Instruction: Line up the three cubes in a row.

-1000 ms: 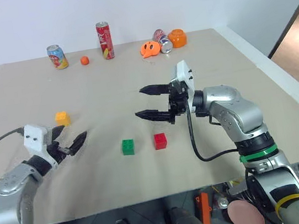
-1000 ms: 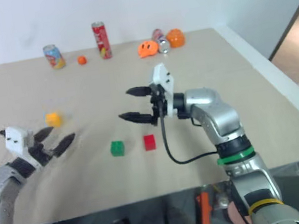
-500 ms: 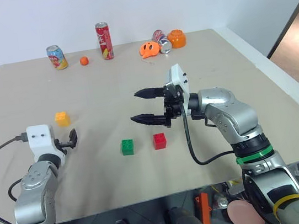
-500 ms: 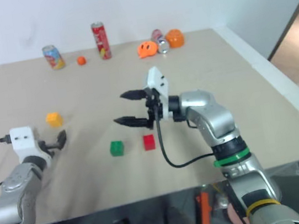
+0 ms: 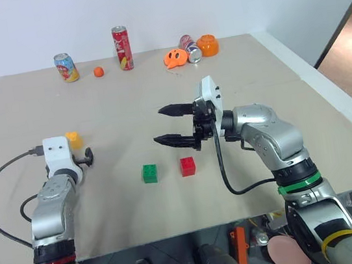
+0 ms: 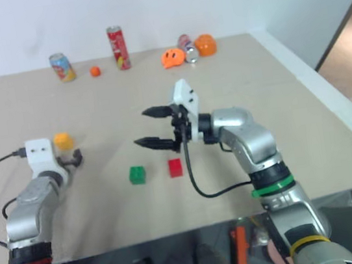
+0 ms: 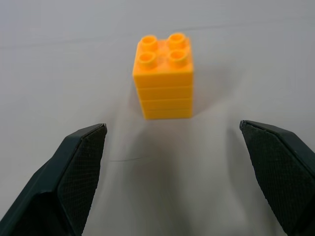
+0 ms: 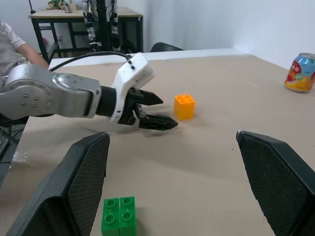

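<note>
My left tool [image 7: 172,172] is spread wide, low over the desk [image 5: 223,92], pointed at the yellow cube [image 7: 164,76]; the cube stands upright, studs up, just beyond the fingertips [image 7: 81,162] and roughly centred in the gap, not yet touched. My right tool [image 5: 173,124] is likewise spread and holds nothing; it hangs above the desk, pointing across toward my left side, just behind the red cube [image 5: 188,166]. The green cube [image 5: 150,173] sits just beside the red one, the two already side by side near the front edge; the yellow one lies well apart from them on my left, so it is the piece I judge left to bring over.

What could go wrong from here: if I close before the fingers have passed along both sides of the cube, the tips would nip its near edge and flick it away or tip it over; if I come in too low, the fingers could scrape the desk and shove the cube ahead of me; the plastic looks smooth, so a shallow pinch could let it twist or drop on the way. When setting it down, a careless approach could knock the green cube and spoil the pair; my right tool hovering there also crowds that spot.
</note>
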